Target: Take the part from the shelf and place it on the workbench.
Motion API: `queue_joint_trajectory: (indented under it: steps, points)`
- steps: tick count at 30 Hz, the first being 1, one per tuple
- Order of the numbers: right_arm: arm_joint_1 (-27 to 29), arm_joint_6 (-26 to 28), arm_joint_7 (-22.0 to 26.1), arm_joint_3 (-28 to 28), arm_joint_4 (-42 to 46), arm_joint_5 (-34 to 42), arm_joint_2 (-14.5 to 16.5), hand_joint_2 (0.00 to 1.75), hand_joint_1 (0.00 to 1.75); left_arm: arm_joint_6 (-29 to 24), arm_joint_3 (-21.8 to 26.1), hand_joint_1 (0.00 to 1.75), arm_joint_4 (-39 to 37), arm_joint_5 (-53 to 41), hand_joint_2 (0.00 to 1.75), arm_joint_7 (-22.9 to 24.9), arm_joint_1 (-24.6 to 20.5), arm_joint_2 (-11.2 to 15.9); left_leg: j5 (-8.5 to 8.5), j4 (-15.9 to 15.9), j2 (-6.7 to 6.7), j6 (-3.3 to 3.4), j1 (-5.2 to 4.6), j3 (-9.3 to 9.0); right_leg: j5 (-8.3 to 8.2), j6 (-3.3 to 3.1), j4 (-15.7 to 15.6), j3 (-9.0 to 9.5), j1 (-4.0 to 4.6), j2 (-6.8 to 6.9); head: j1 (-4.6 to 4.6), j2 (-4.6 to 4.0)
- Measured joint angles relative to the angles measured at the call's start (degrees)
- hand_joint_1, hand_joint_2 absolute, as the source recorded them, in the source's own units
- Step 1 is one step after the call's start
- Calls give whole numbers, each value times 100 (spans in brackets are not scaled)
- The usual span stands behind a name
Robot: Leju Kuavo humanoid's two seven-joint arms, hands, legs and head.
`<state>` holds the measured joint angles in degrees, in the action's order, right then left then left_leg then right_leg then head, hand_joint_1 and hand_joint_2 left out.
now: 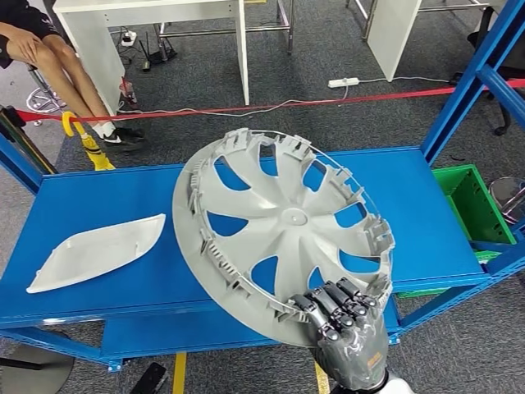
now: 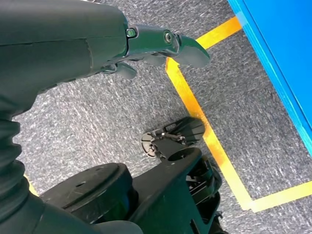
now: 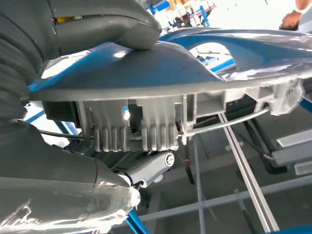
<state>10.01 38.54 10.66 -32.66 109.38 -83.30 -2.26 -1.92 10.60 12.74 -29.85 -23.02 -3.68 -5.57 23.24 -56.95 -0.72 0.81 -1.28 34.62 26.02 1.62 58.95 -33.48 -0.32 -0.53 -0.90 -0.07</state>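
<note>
A large grey wheel cover, inner side up with clips round its rim, is held tilted over the blue shelf surface. My right hand grips its near rim, fingers curled over the edge. Close up, the right wrist view shows that rim clamped between the thumb above and the fingers below. My left hand hangs beside my body above the carpet, fingers straight and holding nothing.
A white curved trim panel lies on the shelf at the left. A green bin sits at the right by a blue upright. A seated person and white tables are beyond. Yellow floor tape runs below.
</note>
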Motion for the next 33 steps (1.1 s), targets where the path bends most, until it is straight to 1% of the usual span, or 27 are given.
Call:
queue_joint_trajectory:
  steps: [3,7,9,10,11,13,14,15,16,17,18,19,20,21,22,24,25,26,27,28,29,30,31,32,33]
  points:
    - [68,0,48,32,4,9,-3,175,175,-18,0,0,0,-37,175,1,-5,-19,14,-10,0,22,-15,0,5,19,-1,2,-16,-2,1,0]
    - [151,1,18,81,29,-51,-3,175,175,-22,-3,0,0,-93,175,28,-28,-39,35,-20,0,73,-44,1,6,72,-19,14,-44,-4,3,0]
    - [190,1,-11,104,61,-88,-4,175,175,-19,-4,0,0,-119,175,49,-50,-57,10,32,5,113,-17,-28,38,110,5,3,-38,-1,1,0]
    - [205,2,-22,114,75,-99,-6,175,175,-17,-5,0,0,-123,175,59,-62,-69,-2,62,9,135,3,-49,126,128,126,-49,-31,2,-8,0]
    - [216,2,-31,123,85,-105,-9,175,175,-15,-6,0,0,-128,175,69,-73,-82,-9,85,13,152,24,-70,261,144,342,-145,-27,5,-17,0]
    - [225,1,-37,133,89,-109,-15,175,175,-13,-9,0,0,-134,175,82,-84,-100,1,89,20,168,33,-85,638,170,1097,-497,-31,9,-29,0]
    - [234,1,-38,138,89,-109,-17,175,175,-12,-10,0,0,-137,175,86,-85,-107,6,88,23,168,34,-90,750,182,1430,-663,-35,10,-28,0]
    - [245,1,-39,143,89,-109,-19,175,175,-10,-11,0,0,-138,175,90,-85,-114,13,86,25,163,38,-96,767,194,1624,-767,-37,10,-27,0]
    - [255,1,-42,148,89,-109,-20,175,175,-8,-12,0,0,-139,175,91,-85,-120,22,83,23,152,47,-106,655,204,1570,-749,-39,12,-28,0]
    - [262,1,-43,153,90,-109,-21,175,175,-7,-13,0,0,-141,175,91,-86,-126,35,78,20,133,60,-121,452,213,1281,-611,-44,15,-28,0]
    - [266,1,-44,157,90,-110,-22,175,175,-5,-15,0,0,-143,175,92,-86,-130,53,67,16,103,72,-138,248,229,853,-399,-54,24,-29,0]
    - [265,2,-43,161,91,-111,-22,175,175,-4,-16,0,0,-144,175,92,-89,-130,73,53,10,67,79,-143,102,227,469,-177,-53,19,-34,0]
    - [268,2,-42,165,95,-113,-23,175,175,-3,-17,0,0,-145,175,92,-92,-129,88,35,5,31,79,-150,25,204,192,-15,-53,11,-37,0]
    - [271,1,-41,170,99,-115,-23,175,175,-3,-17,0,0,-145,175,92,-95,-127,95,15,1,-2,73,-150,23,166,60,68,-48,0,-37,0]
    - [276,1,-40,174,103,-117,-24,175,175,-3,-17,0,0,-145,175,92,-98,-126,93,4,-3,-26,68,-147,41,111,54,86,-36,-19,-36,0]
    - [290,1,-40,181,108,-120,-26,175,175,-3,-17,0,0,-145,175,92,-100,-123,118,-30,-3,-72,73,-146,50,22,45,72,-46,-25,-27,0]
    - [295,1,-41,183,109,-121,-27,175,175,-4,-18,0,0,-145,175,92,-102,-122,198,-117,1,-103,79,-113,39,-18,42,72,-51,-26,-12,0]
    - [298,1,-42,184,112,-125,-27,175,175,-5,-19,0,0,-146,175,92,-107,-121,345,-310,6,-137,88,-33,24,-54,37,71,-59,-25,-1,0]
    - [299,1,-47,184,115,-131,-27,175,175,-5,-20,0,0,-151,175,92,-112,-123,541,-616,10,-168,97,99,10,-82,37,63,-59,-25,14,0]
    - [302,1,-58,184,117,-141,-28,175,175,-2,-22,0,0,-159,175,93,-115,-127,754,-1014,12,-191,106,272,-5,-102,39,49,-58,-30,26,0]
    - [309,0,-79,184,120,-157,-31,175,175,2,-26,0,0,-173,175,98,-116,-131,912,-1381,12,-204,115,433,-13,-110,40,32,-56,-40,23,0]
    - [319,0,-119,181,122,-178,-38,175,175,7,-32,0,0,-194,175,108,-114,-134,967,-1617,12,-207,121,531,-21,-112,40,18,-54,-59,25,0]
    - [332,0,-176,174,127,-207,-50,175,175,11,-39,0,0,-217,175,121,-112,-137,908,-1655,11,-202,124,533,-29,-110,41,6,-53,-86,23,0]
    - [346,0,-248,162,138,-242,-67,175,175,12,-49,0,0,-243,175,135,-111,-139,753,-1471,6,-189,126,427,-39,-102,41,-3,-53,-122,23,0]
    - [359,1,-326,145,153,-274,-87,175,175,13,-62,0,0,-267,175,154,-112,-142,559,-1136,-18,-171,128,241,-50,-89,41,-10,-55,-163,25,0]
